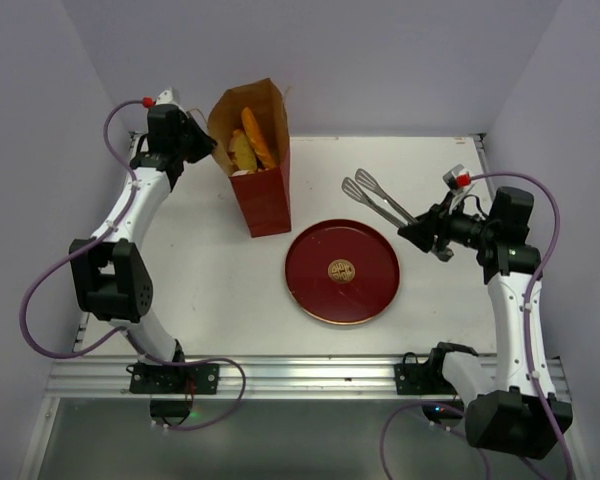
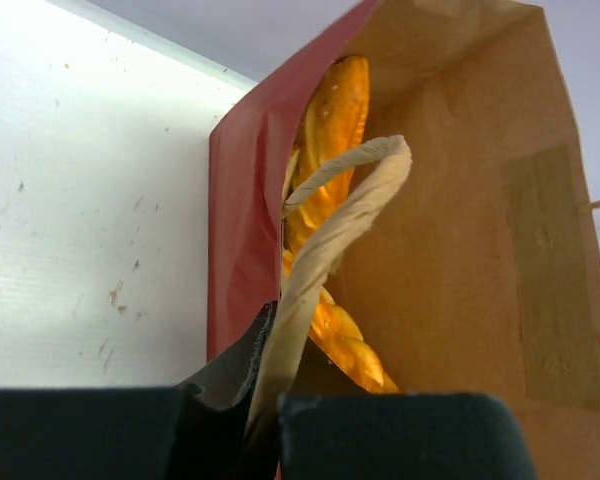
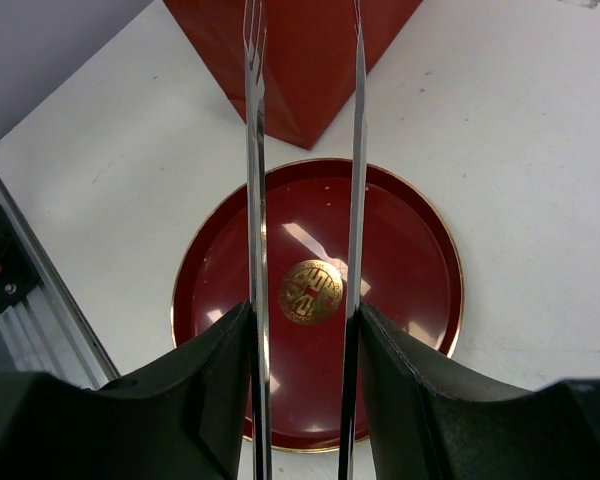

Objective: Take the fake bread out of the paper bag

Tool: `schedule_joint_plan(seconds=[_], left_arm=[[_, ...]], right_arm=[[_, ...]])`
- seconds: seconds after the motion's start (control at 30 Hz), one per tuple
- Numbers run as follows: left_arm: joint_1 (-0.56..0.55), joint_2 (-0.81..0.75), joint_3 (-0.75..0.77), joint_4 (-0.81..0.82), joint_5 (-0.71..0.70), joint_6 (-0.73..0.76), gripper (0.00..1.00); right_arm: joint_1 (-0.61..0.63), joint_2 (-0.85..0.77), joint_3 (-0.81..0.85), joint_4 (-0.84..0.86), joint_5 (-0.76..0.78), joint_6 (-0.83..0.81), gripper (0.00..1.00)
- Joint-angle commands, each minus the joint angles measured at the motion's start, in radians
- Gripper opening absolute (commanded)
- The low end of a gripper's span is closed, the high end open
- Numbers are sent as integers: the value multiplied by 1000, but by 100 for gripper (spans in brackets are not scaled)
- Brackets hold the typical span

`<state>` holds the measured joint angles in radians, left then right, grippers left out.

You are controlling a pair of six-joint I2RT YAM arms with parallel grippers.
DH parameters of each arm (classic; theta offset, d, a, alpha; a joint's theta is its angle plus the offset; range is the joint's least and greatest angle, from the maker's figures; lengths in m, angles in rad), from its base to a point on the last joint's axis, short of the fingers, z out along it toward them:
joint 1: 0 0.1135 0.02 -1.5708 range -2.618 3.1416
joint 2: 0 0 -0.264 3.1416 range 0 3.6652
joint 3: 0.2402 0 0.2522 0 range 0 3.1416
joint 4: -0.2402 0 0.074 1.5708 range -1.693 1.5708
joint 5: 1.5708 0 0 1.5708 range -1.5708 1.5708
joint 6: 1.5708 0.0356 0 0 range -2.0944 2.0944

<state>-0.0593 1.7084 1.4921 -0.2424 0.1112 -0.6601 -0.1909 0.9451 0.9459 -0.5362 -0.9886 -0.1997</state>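
A: Status on the left?
B: We had the left gripper (image 2: 265, 400) pinched shut on the cord handle (image 2: 330, 220) at the bag (image 1: 265, 195) rim. Bag stood upright at the back of the table (image 1: 210, 275), bread (image 1: 250, 140) all inside, loaves showing at the mouth.
A: Right?
B: We had the right gripper (image 1: 425, 232) clamped on the tongs (image 1: 380, 200), tips apart, near the plate (image 1: 315, 270), well apart from the bag.
A: So we braced the bag, tongs did the picking?
B: Our read. We needed the left to hold the mouth open without tipping the bag. Tongs should enter from above, straddle one loaf mid-length, squeeze gently, lift straight.
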Motion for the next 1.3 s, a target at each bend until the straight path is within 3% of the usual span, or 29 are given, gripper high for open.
schedule_joint_plan(seconds=[0.0,0.23,0.53,0.83,1.0,1.27], left_arm=[[-4,-12,82,77,4,71,0],[-4,-67,152,87,8,180,0],[-5,-141,143,115,41,203,0],[-22,-260,-87,260,223,212,0],[-39,-309,-266,334,252,185,0],[-53,-357,-449,454,285,106,0]], right_arm=[[-4,23,97,-43,-83,-49,48],[25,99,298,-197,-114,-52,47],[183,158,424,-125,-36,109,48],[387,245,475,-96,100,189,48],[447,308,418,-16,137,307,48],[502,377,389,-5,205,333,48]])
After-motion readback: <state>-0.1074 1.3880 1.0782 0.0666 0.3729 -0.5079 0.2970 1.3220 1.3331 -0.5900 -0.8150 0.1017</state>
